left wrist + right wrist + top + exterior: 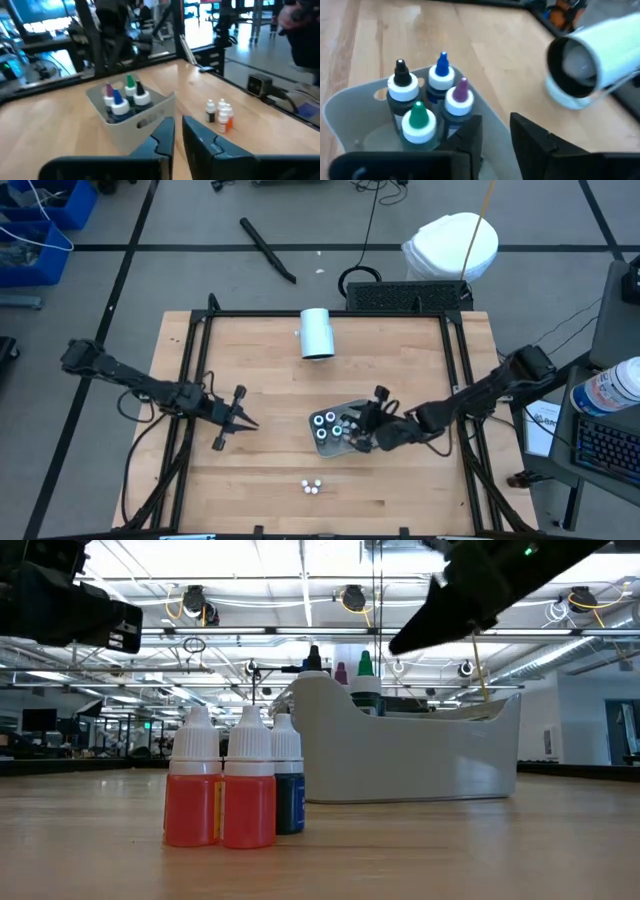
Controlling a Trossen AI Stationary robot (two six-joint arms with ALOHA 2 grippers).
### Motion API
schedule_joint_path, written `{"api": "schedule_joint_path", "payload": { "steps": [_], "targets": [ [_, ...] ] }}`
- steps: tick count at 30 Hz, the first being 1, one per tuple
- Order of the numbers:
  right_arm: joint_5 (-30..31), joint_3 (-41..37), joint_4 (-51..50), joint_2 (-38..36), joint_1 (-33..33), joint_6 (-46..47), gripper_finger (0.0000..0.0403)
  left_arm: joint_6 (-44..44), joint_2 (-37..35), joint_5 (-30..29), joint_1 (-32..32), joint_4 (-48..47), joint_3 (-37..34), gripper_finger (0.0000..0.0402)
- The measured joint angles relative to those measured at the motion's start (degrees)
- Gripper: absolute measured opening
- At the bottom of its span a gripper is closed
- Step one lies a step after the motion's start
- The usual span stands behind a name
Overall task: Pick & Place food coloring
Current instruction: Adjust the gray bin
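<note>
Nearest the table's front edge, four white-capped food coloring bottles [232,790] stand upright and touching, two of them red-orange and one dark blue, apart from the grey tray [420,755] farther back, which already holds four capped bottles [427,102] standing in a cluster. The right gripper [495,132] hovers just over the tray's rim with its fingers slightly apart and nothing between them, so the loose group lies toward the front of the table from it and it is probably the nearer arm. The left gripper [232,420] waits well off to the left, fingers nearly closed and empty, and a white cylinder [317,333] lies on its side near the back edge.
</note>
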Motion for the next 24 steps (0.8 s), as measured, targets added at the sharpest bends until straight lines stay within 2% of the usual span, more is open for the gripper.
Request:
{"api": "schedule_joint_path", "payload": {
  "steps": [3,8,11,17,22,24],
  "targets": [
    [3.6,0.0,-2.8,-1.8,2.2,-0.5,0.0057,-0.6,5.2,-1.5,-1.6,1.7,1.1,0.0008],
    [9.7,0.0,-10.7,-3.7,4.8,0.8,0.0005,-1.3,18.5,-1.9,-3.6,8.2,5.6,0.0004],
    [12.2,0.0,-15.1,-4.1,4.6,4.6,0.0007,-0.9,28.4,-1.6,-4.6,10.6,10.4,0.0005],
    [12.6,0.0,-23.7,-4.2,3.1,11.0,0.0002,2.2,45.3,-0.7,-5.6,10.7,21.8,0.0005],
    [13.1,0.0,-33.5,-4.4,2.9,21.8,0.0001,1.3,51.0,-1.5,-3.8,8.0,27.0,0.0003],
    [10.9,0.0,-36.7,-4.6,2.9,26.7,0.0001,-0.3,52.6,-3.4,-2.5,7.7,28.4,0.0005]
  ]
}}
